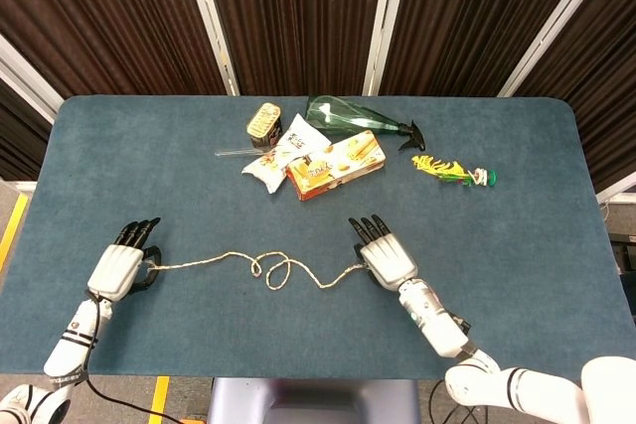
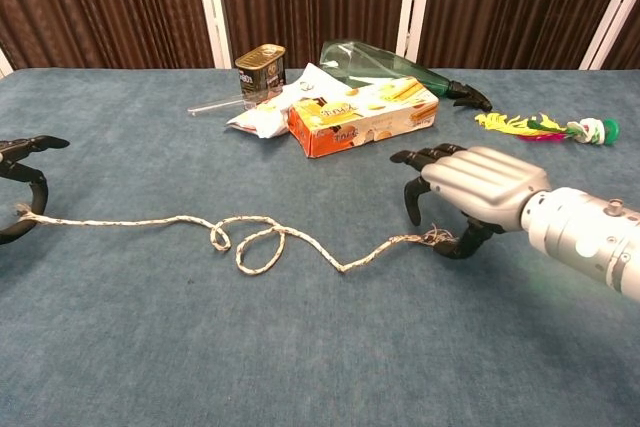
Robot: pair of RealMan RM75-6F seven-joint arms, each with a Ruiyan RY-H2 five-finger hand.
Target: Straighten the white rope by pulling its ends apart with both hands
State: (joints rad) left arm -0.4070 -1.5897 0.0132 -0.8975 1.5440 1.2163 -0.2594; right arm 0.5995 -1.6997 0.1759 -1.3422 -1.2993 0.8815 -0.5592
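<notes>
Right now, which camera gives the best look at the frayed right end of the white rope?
The chest view: the frayed end shows at the table beneath the curled fingers of the right hand. In the head view, that hand covers the end, so only the white rope leading under it shows.

The box (image 2: 363, 117) carries printing, but it is too small to read. The can (image 2: 261, 68) and the packet (image 2: 272, 107) show no legible words either.

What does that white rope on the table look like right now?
The white rope is a thin, twisted cord, off-white, lying flat on the blue table. It curls into two small loops near its middle. The left hand pinches one end; the frayed other end lies under the right hand, fingers arched over it.
</notes>
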